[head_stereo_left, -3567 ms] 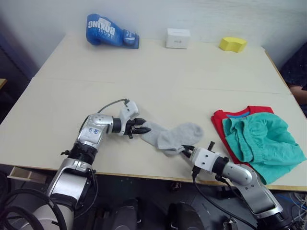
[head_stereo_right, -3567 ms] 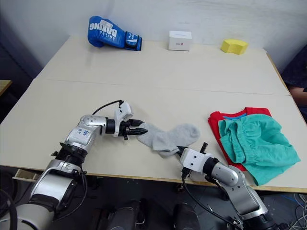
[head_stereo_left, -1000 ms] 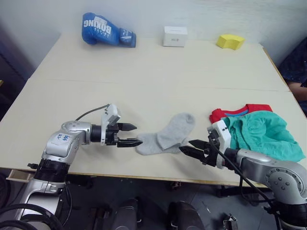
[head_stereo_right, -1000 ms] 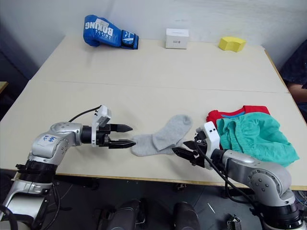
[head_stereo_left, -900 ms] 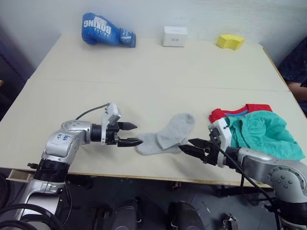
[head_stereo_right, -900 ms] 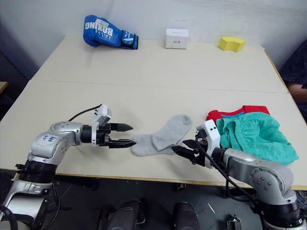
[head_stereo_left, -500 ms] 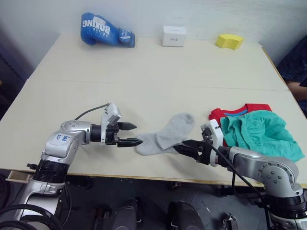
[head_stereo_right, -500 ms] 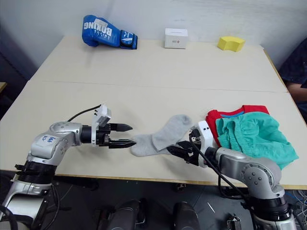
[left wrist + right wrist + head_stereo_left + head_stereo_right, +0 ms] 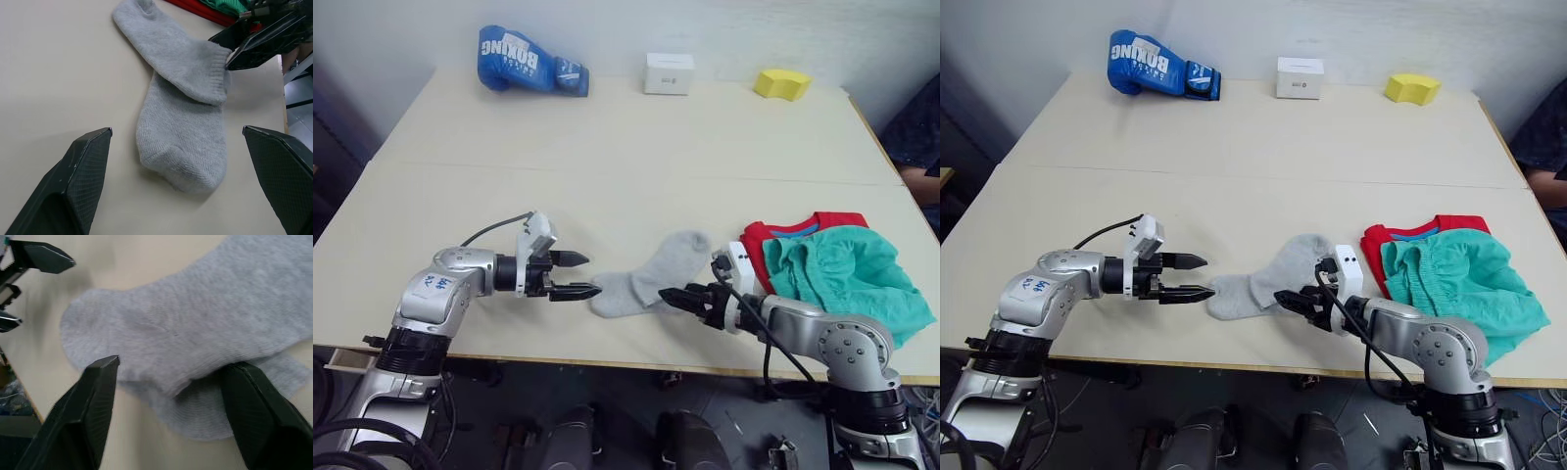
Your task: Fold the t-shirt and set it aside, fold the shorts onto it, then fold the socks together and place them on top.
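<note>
The blue boxing glove [image 9: 530, 62] at the far edge of the surface carries white lettering reading "BOXING". A small blue marking sits on the left arm's silver casing [image 9: 441, 285], too small to read. The white box [image 9: 669, 73] has a mark on its front that cannot be made out.

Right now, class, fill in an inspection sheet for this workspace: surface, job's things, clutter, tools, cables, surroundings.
Surface: beige table, seam across it.
Job's things: grey socks overlapped near the front edge; teal shorts lying on the red t-shirt.
Clutter: blue boxing glove, white box, yellow block along the far edge.
Tools: left tool open beside the socks; right tool open at their other end.
Cables: one on each wrist.
Surroundings: white wall.
</note>
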You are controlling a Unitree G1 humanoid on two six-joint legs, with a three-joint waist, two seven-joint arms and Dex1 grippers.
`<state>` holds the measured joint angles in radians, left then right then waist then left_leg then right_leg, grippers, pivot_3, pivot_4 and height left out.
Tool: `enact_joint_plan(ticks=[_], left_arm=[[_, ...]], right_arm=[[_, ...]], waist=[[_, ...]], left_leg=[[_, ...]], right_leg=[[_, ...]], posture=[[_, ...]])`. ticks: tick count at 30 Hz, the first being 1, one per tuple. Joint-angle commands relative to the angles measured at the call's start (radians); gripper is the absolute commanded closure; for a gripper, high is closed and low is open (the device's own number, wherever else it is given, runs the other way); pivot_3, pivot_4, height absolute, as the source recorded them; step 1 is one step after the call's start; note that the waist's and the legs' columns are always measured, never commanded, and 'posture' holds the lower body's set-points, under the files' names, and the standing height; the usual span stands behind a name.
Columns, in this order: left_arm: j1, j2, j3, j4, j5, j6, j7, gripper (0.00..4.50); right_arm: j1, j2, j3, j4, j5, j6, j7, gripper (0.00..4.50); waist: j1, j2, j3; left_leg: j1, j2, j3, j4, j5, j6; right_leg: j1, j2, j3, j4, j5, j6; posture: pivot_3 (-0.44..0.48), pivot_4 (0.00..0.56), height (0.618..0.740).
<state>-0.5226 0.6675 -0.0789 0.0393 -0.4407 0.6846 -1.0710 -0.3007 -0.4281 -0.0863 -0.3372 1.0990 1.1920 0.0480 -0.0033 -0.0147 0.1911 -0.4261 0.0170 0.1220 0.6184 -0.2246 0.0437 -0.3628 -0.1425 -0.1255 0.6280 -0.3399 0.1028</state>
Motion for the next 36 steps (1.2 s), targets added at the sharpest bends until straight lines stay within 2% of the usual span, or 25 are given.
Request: enact_joint_plan(ticks=[1, 6, 9, 12, 16, 19, 22, 25, 28, 32, 36], left_arm=[[-0.007, 0.001, 0.017, -0.023, -0.003, -0.017, 0.0, 0.0], [-0.01, -0.007, 0.016, -0.008, 0.005, -0.037, 0.008, 0.0], [-0.029, -0.022, 0.013, 0.029, 0.023, -0.063, 0.023, 0.0], [-0.092, -0.055, 0.01, 0.111, 0.021, -0.047, 0.024, 0.0], [-0.234, -0.118, -0.006, 0.261, 0.013, 0.124, 0.07, 0.0], [-0.357, -0.197, -0.092, 0.413, 0.107, 0.017, 0.052, 0.0], [-0.468, -0.3, -0.121, 0.584, 0.173, -0.115, 0.063, 0.0], [-0.55, -0.392, -0.133, 0.739, 0.225, -0.225, 0.075, 0.0], [-0.6, -0.452, -0.145, 0.861, 0.278, -0.318, 0.08, 0.0], [-0.656, -0.517, -0.162, 1.014, 0.369, -0.424, 0.151, 0.0], [-0.681, -0.569, -0.152, 1.089, 0.408, -0.471, 0.169, 0.0]], right_arm=[[-0.004, 0.015, -0.009, 0.006, -0.042, -0.016, -0.011, 2.78], [0.004, 0.017, -0.004, -0.011, -0.078, -0.03, 0.03, 4.48], [0.002, 0.0, 0.004, -0.028, -0.089, -0.037, 0.091, 4.48], [-0.005, -0.051, 0.026, -0.07, -0.082, -0.057, 0.234, 4.48], [-0.014, -0.119, 0.058, -0.075, -0.109, -0.064, 0.348, 4.48], [-0.017, -0.172, 0.109, -0.061, -0.177, -0.094, 0.42, 4.48], [-0.018, -0.193, 0.137, -0.049, -0.219, -0.115, 0.467, 4.48], [-0.012, -0.201, 0.142, -0.051, -0.236, -0.119, 0.497, 4.48], [-0.004, -0.202, 0.145, -0.057, -0.265, -0.126, 0.505, 4.48], [0.009, -0.185, 0.141, -0.069, -0.286, -0.129, 0.503, 4.48], [0.025, -0.172, 0.142, -0.087, -0.296, -0.131, 0.496, 4.48]], waist=[[0.0, 0.0, 0.0], [-0.001, 0.0, 0.0], [0.0, 0.0, 0.0], [0.001, 0.0, 0.0], [0.005, -0.001, 0.001], [0.011, -0.001, 0.001], [0.013, -0.002, 0.001], [0.011, -0.002, 0.001], [0.008, -0.003, 0.002], [0.006, -0.003, 0.002], [0.007, -0.004, 0.002]], left_leg=[[0.0, 0.0, 0.0, 0.0, 0.0, 0.0], [0.0, 0.0, 0.0, 0.0, 0.0, 0.0], [0.0, 0.0, 0.0, -0.001, 0.0, 0.0], [0.0, 0.0, 0.001, -0.001, 0.0, 0.0], [-0.001, -0.001, 0.0, 0.0, 0.0, 0.002], [-0.001, -0.002, 0.0, 0.0, 0.001, 0.002], [-0.003, -0.003, 0.001, 0.002, 0.0, 0.003], [-0.015, -0.003, 0.002, 0.008, 0.0, 0.004], [-0.017, -0.002, 0.003, 0.011, 0.001, 0.005], [-0.017, -0.002, 0.003, 0.012, 0.001, 0.006], [-0.017, -0.002, 0.002, 0.012, 0.001, 0.006]], right_leg=[[0.0, 0.0, 0.0, 0.0, 0.0, 0.0], [0.0, 0.0, 0.0, 0.0, 0.0, 0.0], [0.0, 0.0, 0.0, 0.0, 0.0, 0.0], [-0.001, 0.0, 0.0, 0.0, 0.0, 0.0], [0.0, 0.0, -0.001, 0.0, 0.0, 0.0], [0.0, 0.0, -0.001, 0.0, 0.001, 0.001], [-0.001, 0.0, -0.004, 0.0, 0.001, 0.002], [-0.011, 0.002, -0.007, 0.003, 0.002, 0.003], [-0.013, 0.006, -0.007, 0.009, 0.002, 0.003], [-0.013, 0.006, -0.007, 0.006, 0.002, 0.003], [-0.013, -0.002, -0.008, 0.007, 0.002, 0.003]], posture=[[0.0, 0.15, 0.74], [0.0, 0.15, 0.74], [0.0, 0.15, 0.74], [0.0, 0.15, 0.74], [0.0, 0.15, 0.74], [0.0, 0.15, 0.74], [0.0, 0.15, 0.74], [0.0, 0.15, 0.74], [0.0, 0.15, 0.74], [0.0, 0.15, 0.74], [0.0, 0.15, 0.74]])
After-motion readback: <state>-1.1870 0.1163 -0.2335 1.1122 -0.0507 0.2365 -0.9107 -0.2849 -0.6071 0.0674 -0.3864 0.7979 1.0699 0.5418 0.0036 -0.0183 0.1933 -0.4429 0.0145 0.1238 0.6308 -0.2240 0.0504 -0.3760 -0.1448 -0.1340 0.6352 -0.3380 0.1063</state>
